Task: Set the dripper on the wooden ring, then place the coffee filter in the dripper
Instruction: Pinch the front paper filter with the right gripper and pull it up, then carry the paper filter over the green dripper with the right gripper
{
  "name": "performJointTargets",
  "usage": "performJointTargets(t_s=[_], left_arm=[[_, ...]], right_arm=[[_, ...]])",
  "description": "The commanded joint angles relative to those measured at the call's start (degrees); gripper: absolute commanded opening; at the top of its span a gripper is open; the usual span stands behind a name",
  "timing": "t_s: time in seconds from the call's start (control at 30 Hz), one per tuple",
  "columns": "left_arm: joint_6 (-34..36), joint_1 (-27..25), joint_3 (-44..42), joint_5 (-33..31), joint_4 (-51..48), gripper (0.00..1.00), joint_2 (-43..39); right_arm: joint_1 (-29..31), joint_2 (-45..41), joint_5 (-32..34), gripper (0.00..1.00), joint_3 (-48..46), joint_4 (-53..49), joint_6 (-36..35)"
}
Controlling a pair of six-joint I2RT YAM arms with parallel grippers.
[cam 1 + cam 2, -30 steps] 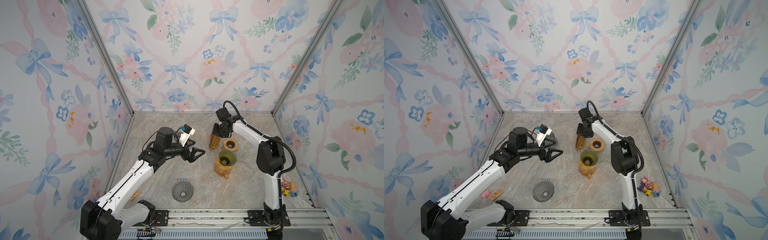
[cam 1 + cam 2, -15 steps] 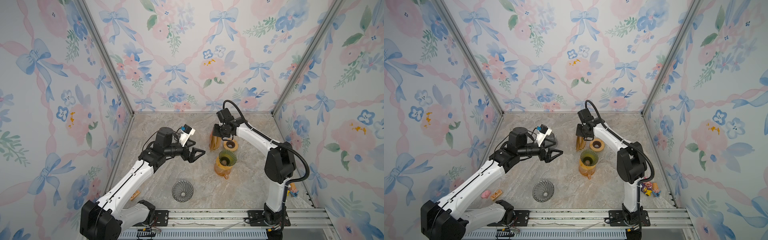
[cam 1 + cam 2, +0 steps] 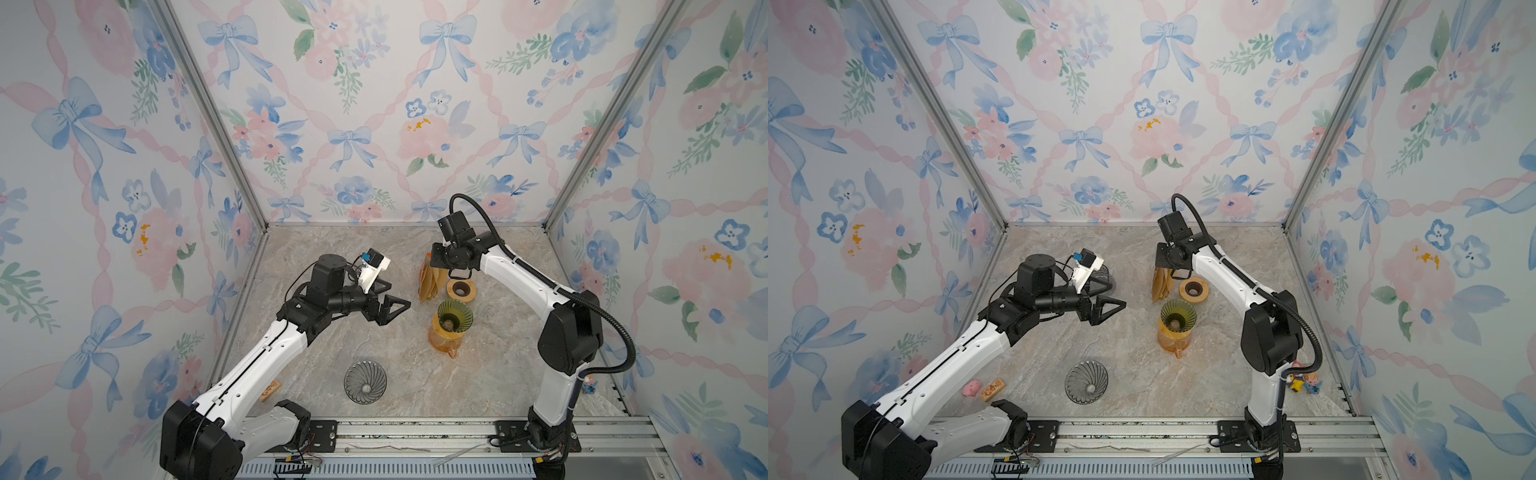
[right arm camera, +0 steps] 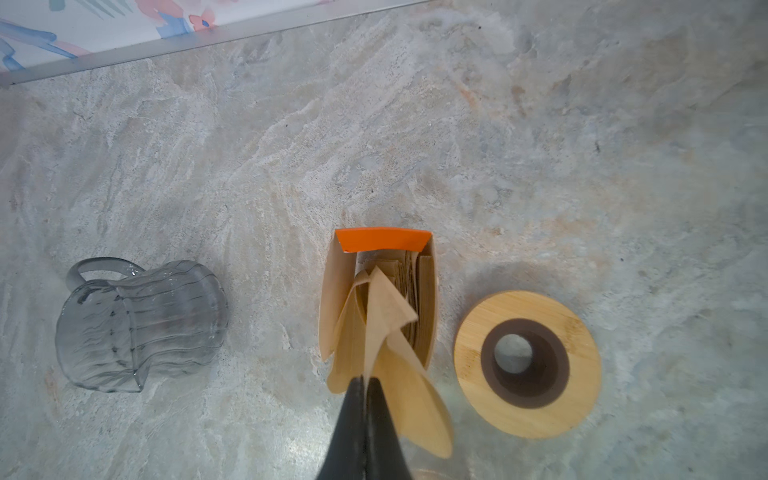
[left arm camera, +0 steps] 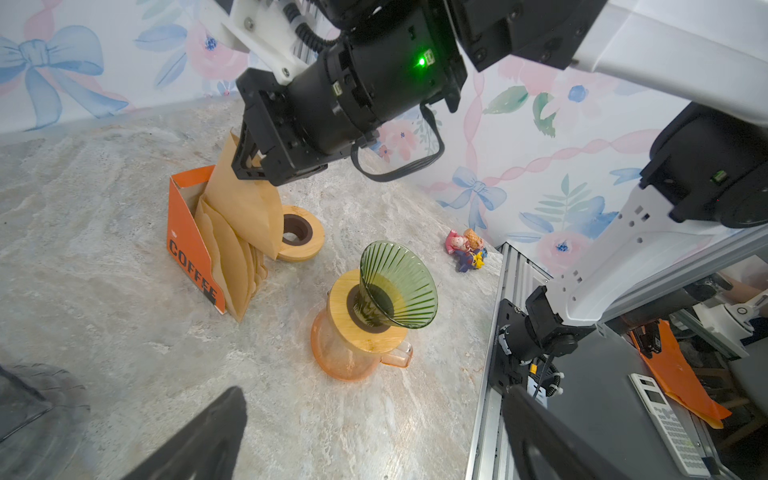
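Swinging its elbow out to the right and lower, the right arm now carries its wrist a little higher over the far middle of the marbled worktop [image 3: 478,395], while the left arm has not shifted. The right pincer [image 4: 365,386] is clamped narrow on the top edge of one brown paper cone coffee filter [image 5: 249,212], drawn partly up out of the orange cardboard box [image 5: 187,241] lettered COFFEE. Its lower tip still overlaps the stacked filters, so the pick looks nearly but not fully free. The sheet hangs thin, folded and slightly curled. The green ribbed glass dripper [image 5: 399,286] stands empty just nearer, seated on the orange glass carafe [image 5: 349,357], beside the loose wooden ring [image 5: 301,239]. The left pincer [image 3: 390,297] hovers wide and empty, left of the box.
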Motion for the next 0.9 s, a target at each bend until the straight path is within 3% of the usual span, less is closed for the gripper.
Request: performJointTargets(t_s=[0.0,0.4,0.87], left_arm=[[-0.4,0.5,-0.7,1.1,1.5,0.98,0.5],[-0.3,0.4,-0.9,0.7,1.7,0.98,0.2],[-0.3,0.4,-0.9,0.3,1.7,0.98,-0.4]], right_arm=[[0.7,-2.9,1.8,0.04,1.2,-1.5,-2.7],[0.7,-12.0,5.0,0.04,1.2,-6.2,-9.4],[1.5,-26.4,2.6,0.03,-0.6,-26.5,-14.9]])
